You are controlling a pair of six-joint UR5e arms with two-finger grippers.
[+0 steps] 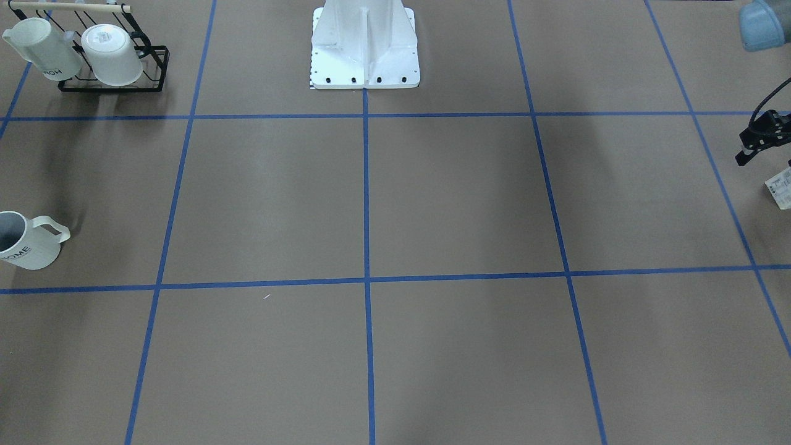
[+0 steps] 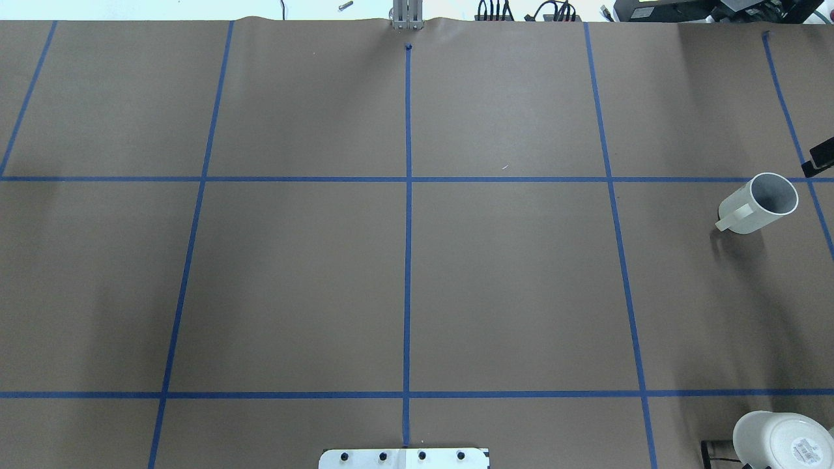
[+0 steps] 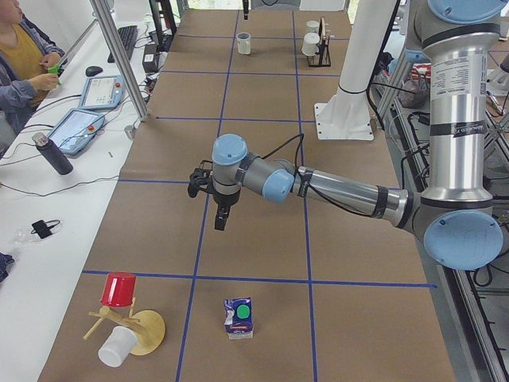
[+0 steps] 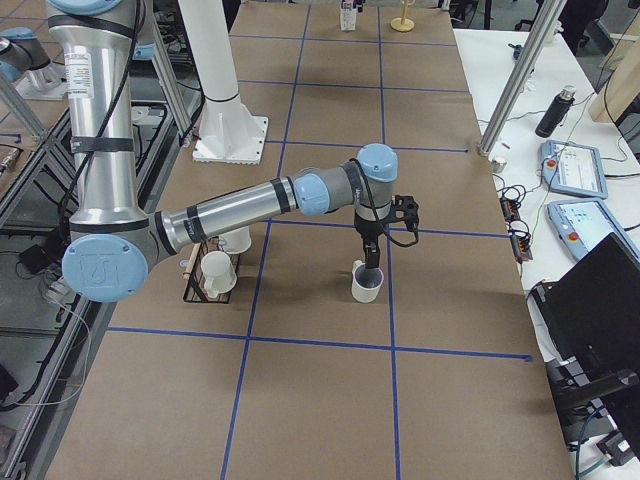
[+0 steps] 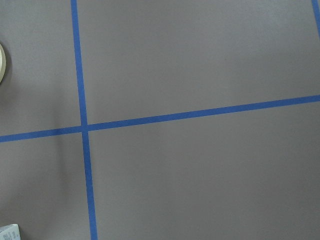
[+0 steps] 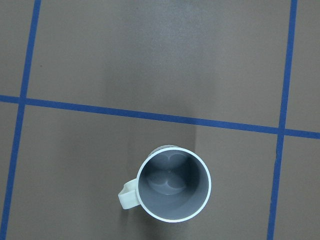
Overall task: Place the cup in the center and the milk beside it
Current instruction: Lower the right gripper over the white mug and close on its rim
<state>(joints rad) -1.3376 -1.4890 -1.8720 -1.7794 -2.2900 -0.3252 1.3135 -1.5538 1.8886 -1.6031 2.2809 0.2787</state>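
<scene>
Exterior right shows the right gripper (image 4: 372, 268) just above the cup (image 4: 366, 284), far to the pedestal's (image 4: 225, 130) right; the milk (image 3: 238, 317) stands far beyond it. Both this claw and the left gripper (image 3: 221, 216) are wide open. Cup pickup looks like the step in hand; next, descend squarely onto its rim.

Partial views, both desk ends
Cup (image 1: 28, 241) clipped by front view's edge; milk (image 1: 780, 190) only a sliver; left gripper (image 3: 221, 220), right gripper (image 4: 372, 266): jaw gap wide.

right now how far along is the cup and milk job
Done: nothing; neither thing is at the centre. In hand: the right gripper hangs over the cup. Left: move the cup in, then fetch the milk, which stands apart from the left gripper.
</scene>
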